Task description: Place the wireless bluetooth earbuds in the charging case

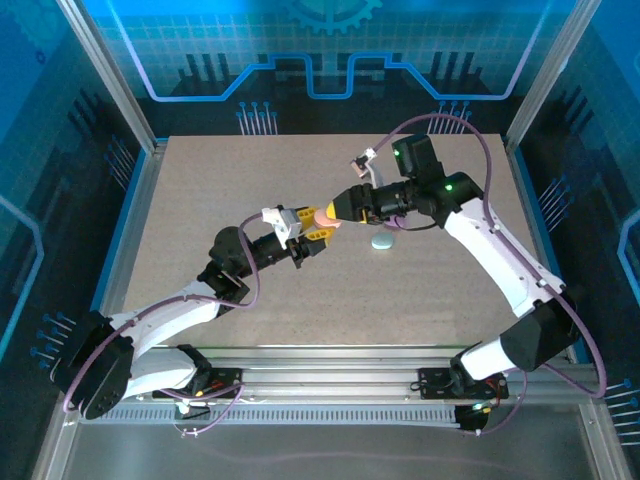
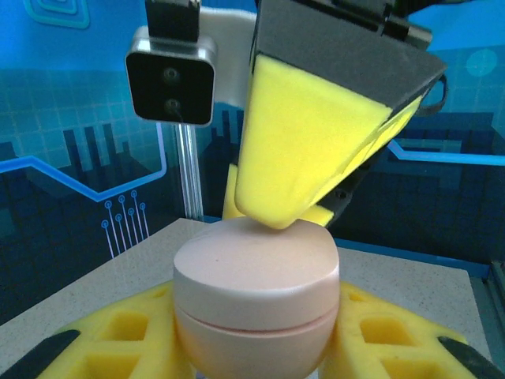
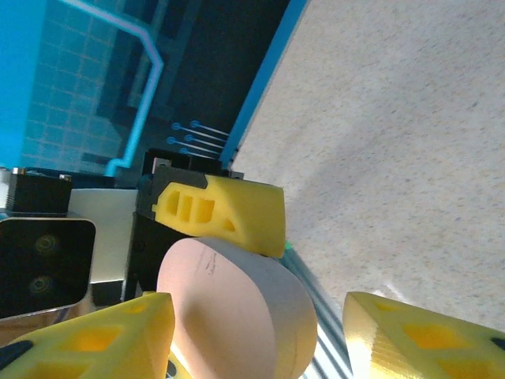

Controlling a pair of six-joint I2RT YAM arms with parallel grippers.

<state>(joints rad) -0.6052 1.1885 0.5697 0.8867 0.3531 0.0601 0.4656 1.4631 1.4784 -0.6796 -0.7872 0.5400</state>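
Observation:
A pale pink oval charging case (image 1: 326, 216) with its lid down is held above the middle of the table. My left gripper (image 1: 310, 238) is shut on its lower half, a yellow pad on each side (image 2: 102, 339). In the left wrist view the case (image 2: 256, 292) stands upright, and one yellow finger of the right gripper (image 2: 308, 142) rests on its lid. My right gripper (image 1: 335, 212) is open around the case (image 3: 229, 316); its far fingertip (image 3: 418, 332) stands well clear of it. The earbuds are hidden.
A small mint green oval case (image 1: 383, 241) lies on the speckled tabletop (image 1: 200, 200) just right of the grippers. Metal frame posts and blue panels enclose the table on three sides.

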